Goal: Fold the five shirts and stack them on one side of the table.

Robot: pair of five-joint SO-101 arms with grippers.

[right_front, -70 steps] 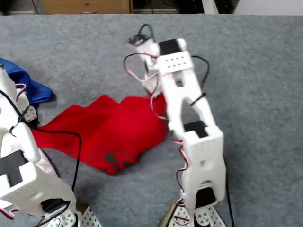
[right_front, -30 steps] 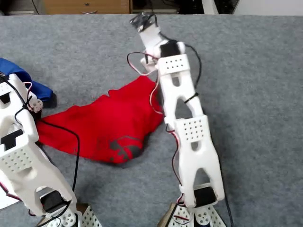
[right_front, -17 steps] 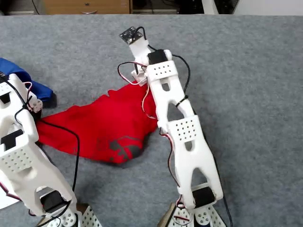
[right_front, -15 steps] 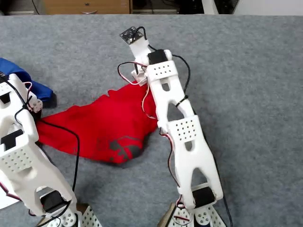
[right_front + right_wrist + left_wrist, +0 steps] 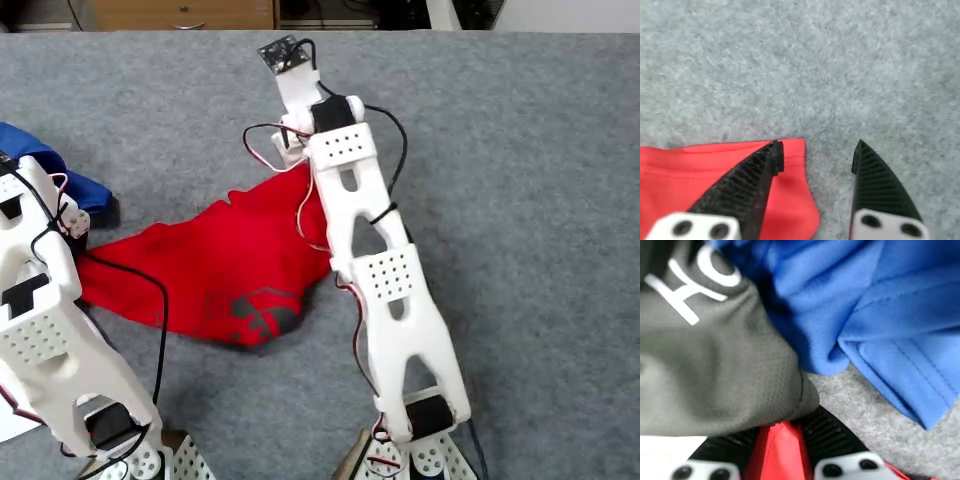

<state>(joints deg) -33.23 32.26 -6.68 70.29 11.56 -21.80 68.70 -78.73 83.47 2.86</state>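
A red shirt (image 5: pixel 225 265) lies spread on the grey table, with a dark print near its front edge. Its far corner (image 5: pixel 790 150) lies flat under my right gripper (image 5: pixel 817 150), which stands open just above the cloth, one finger over the corner and the other over bare table. In the high view the right gripper (image 5: pixel 293 152) is at the shirt's far tip. My left gripper (image 5: pixel 780 445) is shut on a fold of the red shirt at its left edge (image 5: pixel 85 262). A blue shirt (image 5: pixel 880 315) and a grey shirt (image 5: pixel 705 365) lie bunched just beyond it.
The blue shirt (image 5: pixel 60 180) sits at the table's left edge, beside the left arm (image 5: pixel 40 330). Wooden furniture (image 5: pixel 180 12) stands beyond the table's far edge. Bare grey surface (image 5: pixel 540 200) stretches to the right of the right arm.
The right arm stretched out, drawing the red shirt's far corner away, then shifted slightly left and farther. The left arm lowered. The shirt lies flatter, its print now showing more clearly.
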